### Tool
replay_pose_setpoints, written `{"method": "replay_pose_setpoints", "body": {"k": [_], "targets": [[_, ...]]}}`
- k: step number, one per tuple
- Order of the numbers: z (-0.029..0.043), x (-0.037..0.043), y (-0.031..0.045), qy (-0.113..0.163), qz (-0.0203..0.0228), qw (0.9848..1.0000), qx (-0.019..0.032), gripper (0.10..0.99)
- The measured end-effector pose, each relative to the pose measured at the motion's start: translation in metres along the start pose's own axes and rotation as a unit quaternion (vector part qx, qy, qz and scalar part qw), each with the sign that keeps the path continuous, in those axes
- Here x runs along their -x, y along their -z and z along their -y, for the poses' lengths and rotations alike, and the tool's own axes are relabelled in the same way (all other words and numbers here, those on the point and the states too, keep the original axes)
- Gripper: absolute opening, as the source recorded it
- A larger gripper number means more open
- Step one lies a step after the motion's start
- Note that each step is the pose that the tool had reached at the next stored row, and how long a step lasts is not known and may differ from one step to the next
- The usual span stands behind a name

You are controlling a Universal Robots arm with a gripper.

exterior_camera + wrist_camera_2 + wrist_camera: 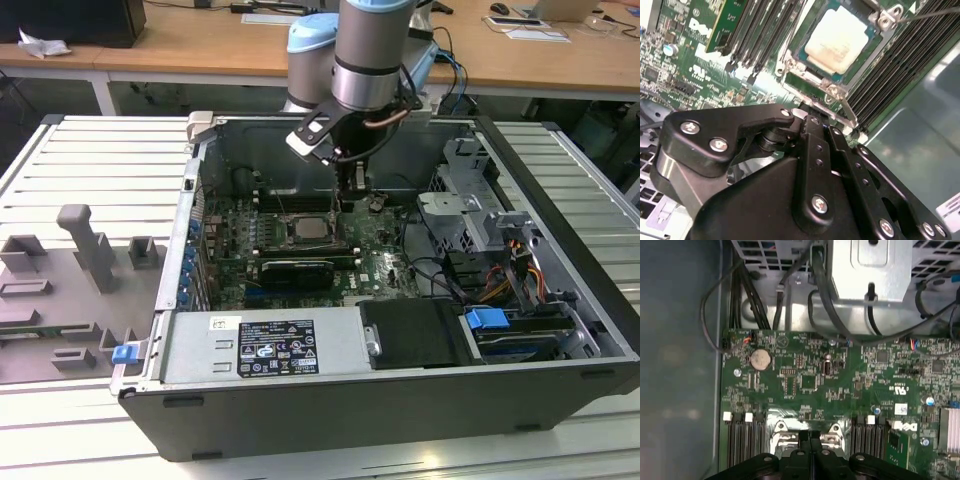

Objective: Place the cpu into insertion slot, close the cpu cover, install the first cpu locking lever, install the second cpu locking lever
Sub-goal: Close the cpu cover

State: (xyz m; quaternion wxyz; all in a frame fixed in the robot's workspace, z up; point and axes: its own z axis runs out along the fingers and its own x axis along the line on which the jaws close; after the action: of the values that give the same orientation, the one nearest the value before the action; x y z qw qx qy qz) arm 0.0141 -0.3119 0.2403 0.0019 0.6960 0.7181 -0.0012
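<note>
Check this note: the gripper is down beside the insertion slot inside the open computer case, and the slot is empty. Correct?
Not quite. The insertion slot is not empty: the second wrist view shows the cpu lying in it. The gripper is indeed down beside the slot, inside the open computer case.

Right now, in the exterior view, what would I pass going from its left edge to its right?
Grey moulded blocks → row of blue card clips → cpu sitting in the insertion slot → blue tab.
</note>
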Motion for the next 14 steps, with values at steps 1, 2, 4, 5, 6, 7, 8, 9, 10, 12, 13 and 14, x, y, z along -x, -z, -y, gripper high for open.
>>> {"method": "replay_pose_setpoints", "body": {"k": [1,2,4,5,6,7,8,9,10,12,13,14], "targets": [[0.0016,0.0000,-0.0003,0.000,0.0000,1.0000,0.0000,0.106],[0.0038,-0.0001,-0.0006,0.000,0.0000,1.0000,0.0000,0.106],[0.0078,-0.0003,-0.0021,0.000,0.0000,1.0000,0.0000,0.106],[0.0089,-0.0003,-0.0027,0.000,0.0000,1.0000,0.0000,0.106],[0.0112,-0.0004,-0.0041,0.000,0.0000,1.0000,0.0000,0.106],[0.0135,-0.0005,-0.0052,0.000,0.0000,1.0000,0.0000,0.106],[0.0152,-0.0005,-0.0058,0.000,0.0000,1.0000,0.0000,0.106],[0.0167,-0.0005,-0.0061,0.000,0.0001,1.0000,0.0000,0.106],[0.0178,-0.0005,-0.0063,0.000,0.0001,1.0000,0.0000,0.106],[0.0217,-0.0007,-0.0067,0.000,0.0000,1.0000,0.0000,0.106],[0.0240,-0.0008,-0.0067,0.000,0.0001,1.0000,0.0000,0.106],[0.0254,-0.0008,-0.0068,0.000,0.0000,1.0000,0.0000,0.106]]}}
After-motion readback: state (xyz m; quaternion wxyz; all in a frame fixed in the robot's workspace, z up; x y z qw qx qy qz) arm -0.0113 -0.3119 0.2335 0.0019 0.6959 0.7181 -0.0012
